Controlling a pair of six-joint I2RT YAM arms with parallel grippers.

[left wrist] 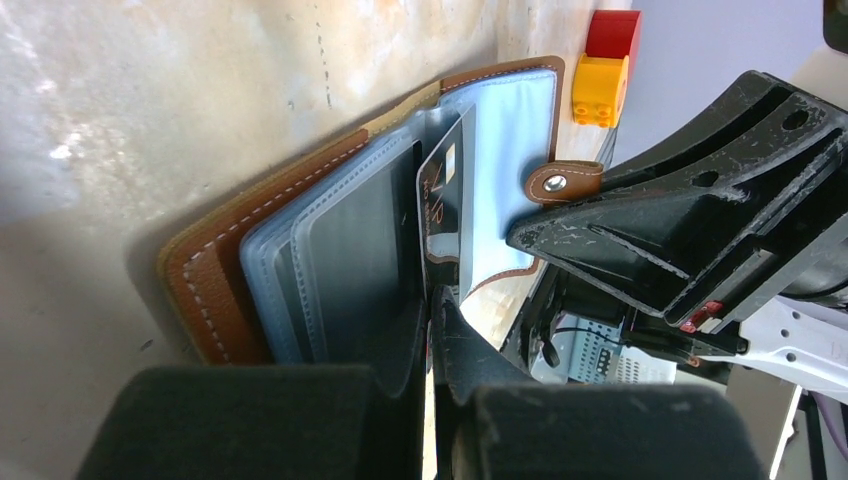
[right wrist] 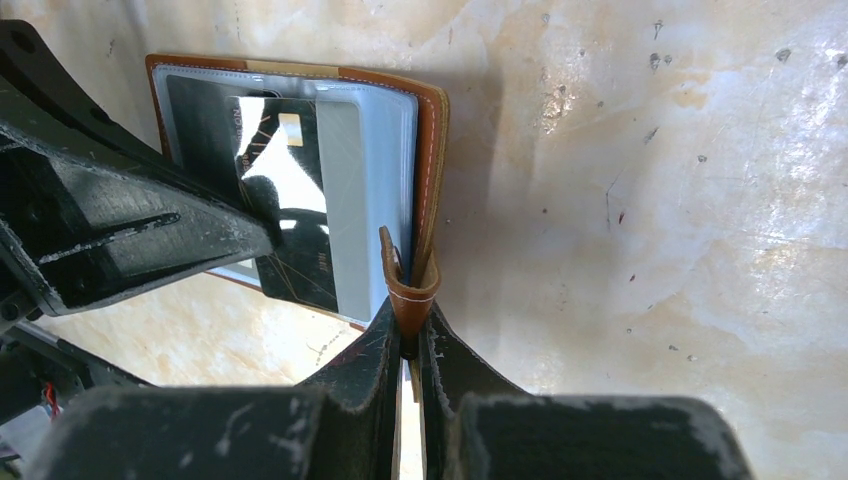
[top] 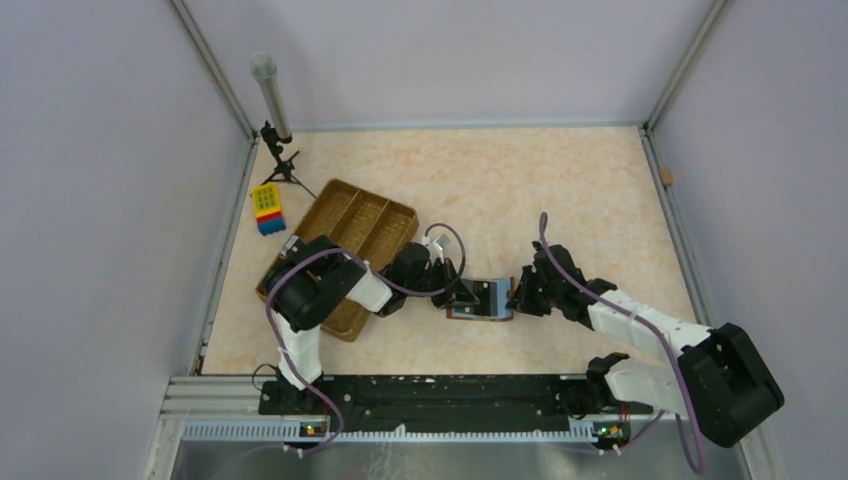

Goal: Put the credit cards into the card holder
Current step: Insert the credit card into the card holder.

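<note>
The brown card holder [top: 482,300] lies open on the table between both grippers, its clear plastic sleeves [left wrist: 340,250] fanned up. My left gripper [left wrist: 432,310] is shut on the near edge of a dark credit card [left wrist: 442,210], which lies among the sleeves. In the right wrist view the same credit card [right wrist: 300,270] lies partly inside a sleeve, with the left gripper's fingers [right wrist: 150,240] on it. My right gripper [right wrist: 408,335] is shut on the card holder's brown cover and strap [right wrist: 410,290] at its right edge. From above, the left gripper [top: 462,293] and right gripper [top: 517,297] flank the holder.
A large brown compartmented tray [top: 345,250] sits left of the holder, under the left arm. A yellow-and-blue block [top: 267,208] and a small stand with a grey tube [top: 272,100] are at the back left. Walls close in the table on three sides.
</note>
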